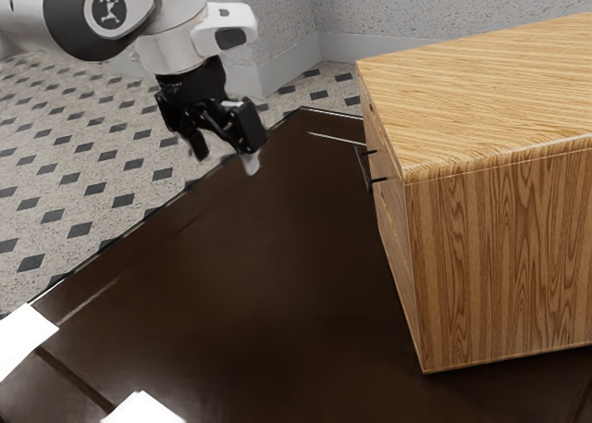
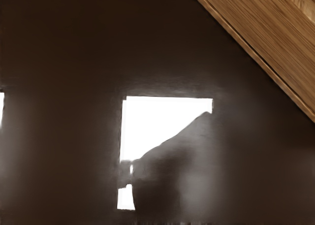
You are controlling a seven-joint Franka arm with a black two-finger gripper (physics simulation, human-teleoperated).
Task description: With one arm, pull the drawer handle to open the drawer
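Observation:
A wooden cabinet (image 1: 481,182) stands on the dark table (image 1: 240,293) at the exterior view's right. Its drawer front (image 1: 388,201) faces the arm and looks flush with the cabinet body. A thin metal handle (image 1: 340,142) on short black mounts sticks out from the top of that front. My black gripper (image 1: 225,159) hangs open above the table, well to the left of the handle and apart from it, with nothing between its fingers. In the wrist view the cabinet's wooden face (image 2: 275,38) lies ahead of the hand, beyond bare table (image 2: 59,62).
The table's edge runs diagonally from the far middle to the near left, with tiled floor (image 1: 83,155) beyond it. Two white patches (image 1: 23,335) lie at the table's near left corner. A bright square reflection (image 2: 157,121) shows on the table under the hand.

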